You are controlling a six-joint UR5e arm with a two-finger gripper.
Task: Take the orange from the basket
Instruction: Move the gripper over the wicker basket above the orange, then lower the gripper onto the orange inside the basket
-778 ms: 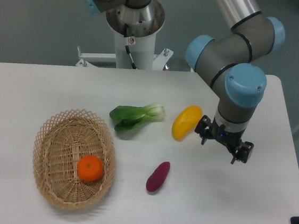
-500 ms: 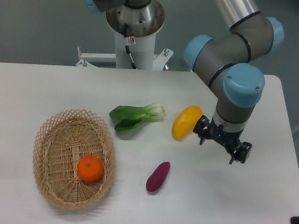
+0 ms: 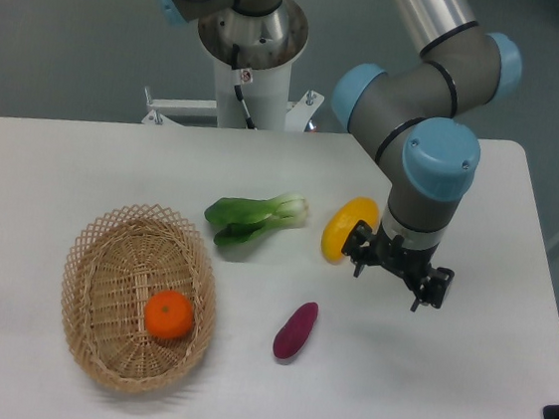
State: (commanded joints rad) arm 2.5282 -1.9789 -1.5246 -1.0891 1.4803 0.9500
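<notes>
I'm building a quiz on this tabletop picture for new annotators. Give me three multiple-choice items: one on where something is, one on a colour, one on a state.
1. Where is the orange?
A. Inside the basket
B. On the bare table beside the bok choy
C. In the gripper

2. What colour is the small oblong item lying between the basket and the gripper?
A. Green
B. Purple
C. White

3. What is the gripper holding?
A. The orange
B. The yellow fruit
C. Nothing

Answers:
1. A, the orange sits on the woven floor of the basket.
2. B, it is dark purple against the white table.
3. C, the gripper hangs above the table right of the yellow fruit with nothing between its fingers.
</notes>
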